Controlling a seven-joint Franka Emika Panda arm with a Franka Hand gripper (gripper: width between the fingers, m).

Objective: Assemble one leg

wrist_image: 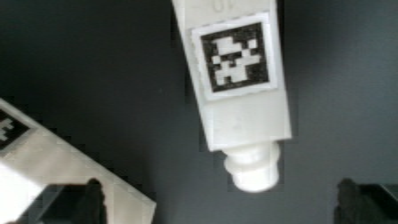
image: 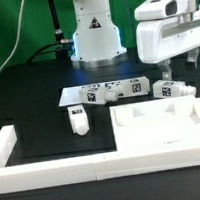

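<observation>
One leg (image: 173, 91), a stubby white post with a black-and-white tag, lies on the black table beside the far corner of the large white panel (image: 156, 127). My gripper (image: 167, 77) hangs just above it, open and empty. In the wrist view the same leg (wrist_image: 238, 85) lies lengthwise, its rounded end pointing toward the gap between my fingers. The gripper (wrist_image: 217, 208) has one dark fingertip (wrist_image: 71, 205) on each side, both clear of the leg. A second leg (image: 78, 119) lies on the table toward the exterior view's left.
The marker board (image: 107, 89) lies behind the legs, in front of the robot base (image: 92, 33). White border rails (image: 56, 175) run along the front and the exterior view's left. A white corner with part of a tag (wrist_image: 39, 155) lies beside one fingertip.
</observation>
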